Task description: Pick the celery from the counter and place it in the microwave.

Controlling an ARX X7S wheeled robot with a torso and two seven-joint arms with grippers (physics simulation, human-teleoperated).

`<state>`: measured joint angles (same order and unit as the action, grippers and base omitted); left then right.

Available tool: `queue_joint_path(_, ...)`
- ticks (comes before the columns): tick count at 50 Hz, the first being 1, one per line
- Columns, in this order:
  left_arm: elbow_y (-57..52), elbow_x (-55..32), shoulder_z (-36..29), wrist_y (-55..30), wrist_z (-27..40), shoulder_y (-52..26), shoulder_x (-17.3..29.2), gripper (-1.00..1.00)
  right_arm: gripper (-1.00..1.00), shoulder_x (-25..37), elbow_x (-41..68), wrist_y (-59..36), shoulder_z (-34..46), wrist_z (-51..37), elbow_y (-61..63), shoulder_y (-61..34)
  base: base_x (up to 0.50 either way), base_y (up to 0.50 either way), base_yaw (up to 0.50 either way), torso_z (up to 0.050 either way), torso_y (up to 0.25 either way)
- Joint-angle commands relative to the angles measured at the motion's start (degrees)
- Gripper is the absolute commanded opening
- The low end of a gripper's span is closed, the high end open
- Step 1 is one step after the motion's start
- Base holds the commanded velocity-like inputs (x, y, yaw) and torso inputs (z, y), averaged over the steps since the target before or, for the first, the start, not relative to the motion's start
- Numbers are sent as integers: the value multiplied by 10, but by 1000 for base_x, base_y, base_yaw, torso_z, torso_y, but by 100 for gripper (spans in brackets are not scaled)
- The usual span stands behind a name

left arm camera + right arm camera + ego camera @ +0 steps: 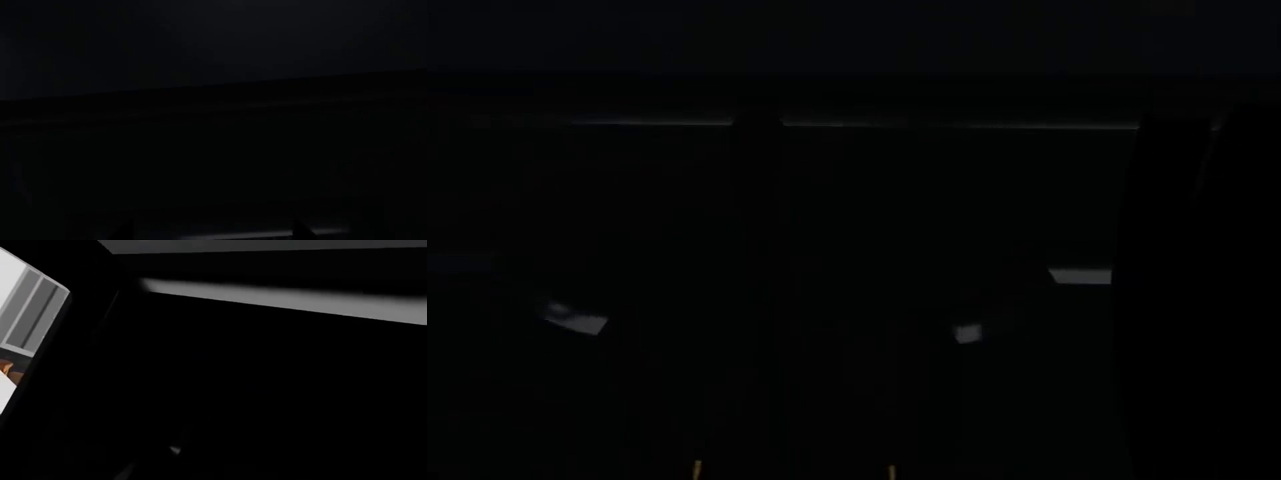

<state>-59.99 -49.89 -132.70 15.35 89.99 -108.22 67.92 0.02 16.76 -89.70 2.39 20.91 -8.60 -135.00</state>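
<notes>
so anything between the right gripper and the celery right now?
Cannot tell. All three views are mostly dark; neither the celery, the microwave opening nor either gripper can be made out. The right wrist view shows dark surfaces, pale strips and a bright area with a small orange object at the left edge.

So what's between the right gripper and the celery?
Cannot tell: every view is mostly dark, and neither the celery nor either gripper is visible in any of them.

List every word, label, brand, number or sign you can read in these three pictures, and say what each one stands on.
None: no text can be read in any view.
The left wrist and head views are almost wholly dark.
The right wrist view shows dark surfaces, pale bands and a bright area with a small orange object at the left edge.
</notes>
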Motion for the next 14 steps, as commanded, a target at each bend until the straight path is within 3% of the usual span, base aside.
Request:
queue_joint_path(1, 0, -4, 3, 0, 0, 4, -1, 100, 100, 0, -25, -3, -2, 29, 24, 0, 0, 0, 0, 0, 0)
queue_joint_path(3, 0, -8, -44, 6, 0, -45, 7, 100, 100, 3, -18, -3, -4, 24, 28, 0, 0, 0, 0, 0, 0)
queue_joint_path(6, 0, 7, -286, 67, 0, -266, 23, 100, 100, 30, 103, -3, -7, -74, 27, 0, 0, 0, 0, 0, 0)
queue_joint_path(8, 0, 4, -281, 50, 0, -267, 27, 100, 100, 46, 176, -3, -4, -132, 28, 0, 0, 0, 0, 0, 0)
queue_joint_path(14, 0, 6, -288, 24, 0, -268, 19, 100, 100, 64, 242, -3, -3, -185, 24, 0, 0, 0, 0, 0, 0)
